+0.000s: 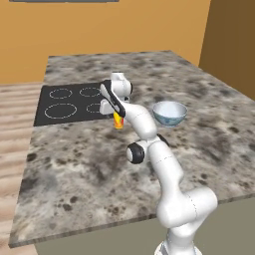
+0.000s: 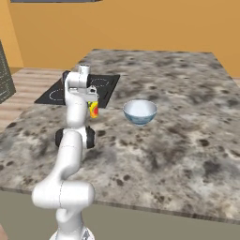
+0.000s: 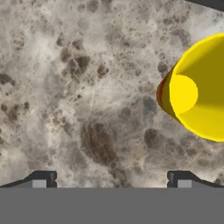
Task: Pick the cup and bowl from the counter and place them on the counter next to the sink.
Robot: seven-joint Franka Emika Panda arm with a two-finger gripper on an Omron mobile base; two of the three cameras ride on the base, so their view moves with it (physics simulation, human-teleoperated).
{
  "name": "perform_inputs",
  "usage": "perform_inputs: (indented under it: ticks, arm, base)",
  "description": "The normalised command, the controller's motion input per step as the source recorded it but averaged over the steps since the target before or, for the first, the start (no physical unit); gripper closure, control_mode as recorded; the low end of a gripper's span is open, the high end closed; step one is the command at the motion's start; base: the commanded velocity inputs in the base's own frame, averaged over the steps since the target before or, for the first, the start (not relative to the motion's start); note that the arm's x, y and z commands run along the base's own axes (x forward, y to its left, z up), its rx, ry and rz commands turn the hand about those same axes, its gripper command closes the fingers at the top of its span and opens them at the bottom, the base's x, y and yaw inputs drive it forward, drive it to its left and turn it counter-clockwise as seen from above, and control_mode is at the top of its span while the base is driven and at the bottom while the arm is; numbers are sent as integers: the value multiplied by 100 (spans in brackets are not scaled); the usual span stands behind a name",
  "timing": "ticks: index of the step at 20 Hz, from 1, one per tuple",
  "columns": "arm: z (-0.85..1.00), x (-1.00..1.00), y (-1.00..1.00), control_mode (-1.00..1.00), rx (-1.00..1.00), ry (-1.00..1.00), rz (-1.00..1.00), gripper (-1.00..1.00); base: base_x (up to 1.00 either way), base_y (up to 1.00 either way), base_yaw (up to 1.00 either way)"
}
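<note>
The small yellow cup (image 1: pixel 118 121) (image 2: pixel 93 110) with a red-orange mark stands on the speckled counter (image 1: pixel 84 164) just in front of the stovetop. My gripper (image 1: pixel 110 107) (image 2: pixel 92 99) hangs right above it, pointing down. In the hand view the cup (image 3: pixel 199 89) shows its open mouth at the right, off to the side of the gap between my fingertips (image 3: pixel 43 178), which stand wide apart with bare counter between them: my gripper (image 3: pixel 111 179) is open and empty. The white, blue-tinted bowl (image 1: pixel 170 113) (image 2: pixel 139 112) sits upright to the right of the cup. The sink is out of view.
The black stovetop (image 1: pixel 69 102) (image 2: pixel 79 89) with white ring burners lies behind and left of the cup. An orange wall (image 1: pixel 124 25) backs the counter. The counter's front edge (image 1: pixel 99 229) runs near my base.
</note>
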Motion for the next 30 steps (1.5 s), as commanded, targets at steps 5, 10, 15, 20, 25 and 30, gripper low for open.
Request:
perform_inputs:
  ticks: [5, 10, 15, 20, 25, 30]
  arm:
    - [2, 4, 0, -100, 0, 1, 5, -100]
    - [24, 3, 0, -100, 0, 0, 4, -100]
    - [33, 38, 0, -100, 0, 0, 2, -100]
    - [19, 43, 0, -100, 0, 0, 1, -100]
    - [9, 62, -1, -100, 0, 1, 0, -100]
    - [0, 38, 0, -100, 0, 10, 1, -100]
  base:
    - [0, 0, 0]
    - [0, 0, 0]
    - [0, 0, 0]
    - [0, 0, 0]
    - [0, 0, 0]
    - [0, 0, 0]
